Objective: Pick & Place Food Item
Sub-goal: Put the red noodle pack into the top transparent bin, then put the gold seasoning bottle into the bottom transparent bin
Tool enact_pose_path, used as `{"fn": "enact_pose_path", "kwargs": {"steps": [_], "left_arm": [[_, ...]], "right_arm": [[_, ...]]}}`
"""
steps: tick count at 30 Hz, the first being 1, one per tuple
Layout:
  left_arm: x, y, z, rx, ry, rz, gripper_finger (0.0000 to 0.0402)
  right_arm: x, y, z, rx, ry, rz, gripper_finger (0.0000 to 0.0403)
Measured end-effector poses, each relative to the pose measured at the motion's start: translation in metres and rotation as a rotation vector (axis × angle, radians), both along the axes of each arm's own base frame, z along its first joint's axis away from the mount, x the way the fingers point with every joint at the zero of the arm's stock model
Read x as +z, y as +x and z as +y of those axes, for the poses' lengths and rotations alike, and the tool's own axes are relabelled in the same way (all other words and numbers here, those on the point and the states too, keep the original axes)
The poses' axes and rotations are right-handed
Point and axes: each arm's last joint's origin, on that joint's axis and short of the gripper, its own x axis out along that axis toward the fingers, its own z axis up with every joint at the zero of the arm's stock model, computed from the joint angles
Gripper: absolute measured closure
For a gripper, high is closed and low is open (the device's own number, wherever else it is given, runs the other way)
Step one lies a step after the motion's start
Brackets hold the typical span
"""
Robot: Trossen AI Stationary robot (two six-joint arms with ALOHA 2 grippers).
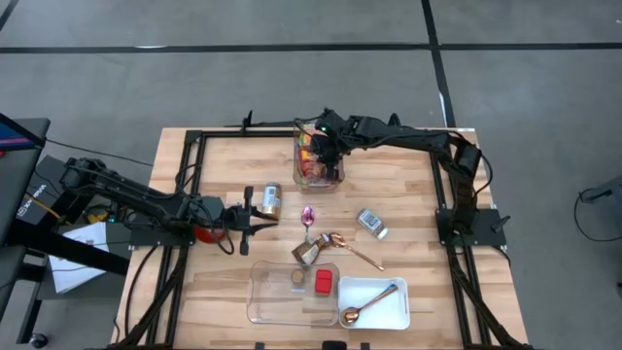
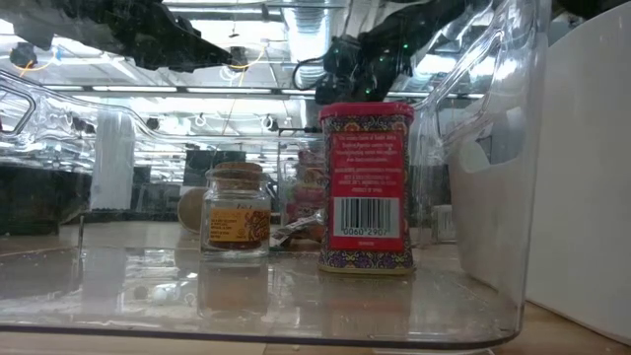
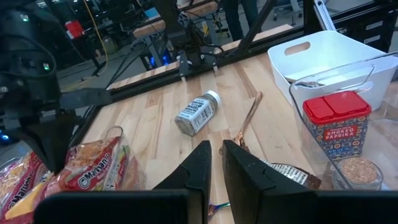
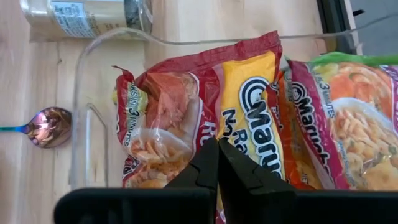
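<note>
High view: right hand [image 1: 324, 146] hangs directly over the clear bin [image 1: 337, 181] of noodle packets [image 1: 313, 163] at the far-centre of the worktop [image 1: 408, 194], so the food lies straight below it. Right arm is clearly nearer; left hand [image 1: 260, 216] waits well apart at mid-left, just beside a spice jar [image 1: 271, 199]. Packets lie stacked w/ long axes roughly across the bin. Near-centre sit a clear tray [image 1: 277, 301] and a white tray [image 1: 384, 313], likely drop spots.

Low view: looks through the clear tray wall; a red paprika tin [image 2: 365, 187] and a small cork-lid jar [image 2: 237, 209] already stand inside, room left beside them.

Left wrist view: left hand's fingers [image 3: 200, 168] nearly closed, gripping nothing; a lying shaker [image 3: 198, 113] and the white tray sit beyond.

Right wrist view: right hand's fingers [image 4: 206, 163] closed tight, empty, tips just above the red-yellow packet. Judgement: must open before descending; crinkly film may slip, bin walls leave little side room.
</note>
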Motion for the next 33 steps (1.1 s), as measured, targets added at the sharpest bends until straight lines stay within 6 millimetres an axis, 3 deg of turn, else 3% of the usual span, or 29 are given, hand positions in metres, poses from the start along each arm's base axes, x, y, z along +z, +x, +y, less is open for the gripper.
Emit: {"fn": "enact_pose_path", "kwargs": {"steps": [13,29,33], "left_arm": [[0.000,0.000,0.000,0.000,0.001,0.001,0.0366],[0.000,0.000,0.000,0.000,0.001,0.001,0.0366],[0.000,0.000,0.000,0.000,0.001,0.002,0.0366]], "right_arm": [[0.002,-0.001,0.001,0.027,-0.016,0.000,0.0387],[0.011,0.001,-0.002,0.014,-0.023,-0.029,0.0228],[0.025,-0.006,-0.002,0.012,-0.024,-0.060,0.0192]]}}
